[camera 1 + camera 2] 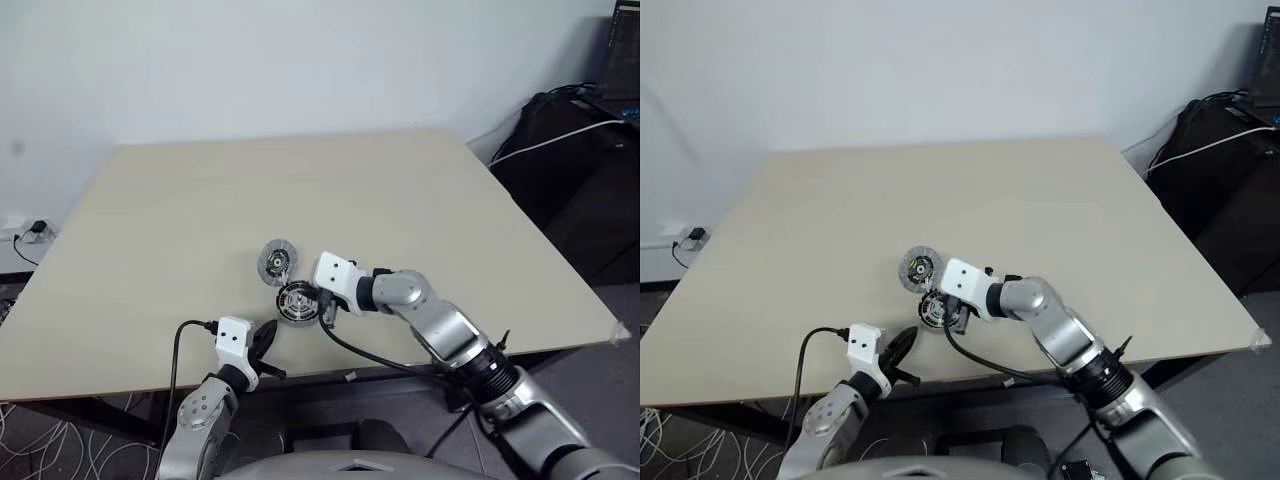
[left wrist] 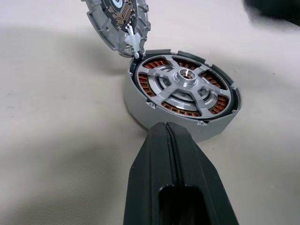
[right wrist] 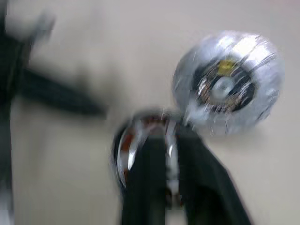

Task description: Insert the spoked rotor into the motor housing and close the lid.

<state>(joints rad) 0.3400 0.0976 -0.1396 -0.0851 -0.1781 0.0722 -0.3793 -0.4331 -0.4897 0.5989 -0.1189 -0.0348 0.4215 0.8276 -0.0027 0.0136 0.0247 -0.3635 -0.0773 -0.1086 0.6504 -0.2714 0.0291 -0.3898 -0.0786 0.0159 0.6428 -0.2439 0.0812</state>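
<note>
Silver spoked rotor (image 2: 183, 86) sits seated in the round copper-wound motor housing (image 2: 140, 105) near the table's (image 1: 420, 200) front edge, so only the lid is left. Silver-grey lid (image 1: 277, 261) leans against the housing's far rim, circuit face showing. Right gripper (image 3: 169, 164) hovers over the housing, jaws slightly parted on nothing I can see; left gripper (image 2: 169, 133) clenched, just beside the housing wall, likely bracing it.

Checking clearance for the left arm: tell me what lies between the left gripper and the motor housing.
Only bare table. In the left wrist view the left gripper points at the motor housing, with no object between them.
</note>
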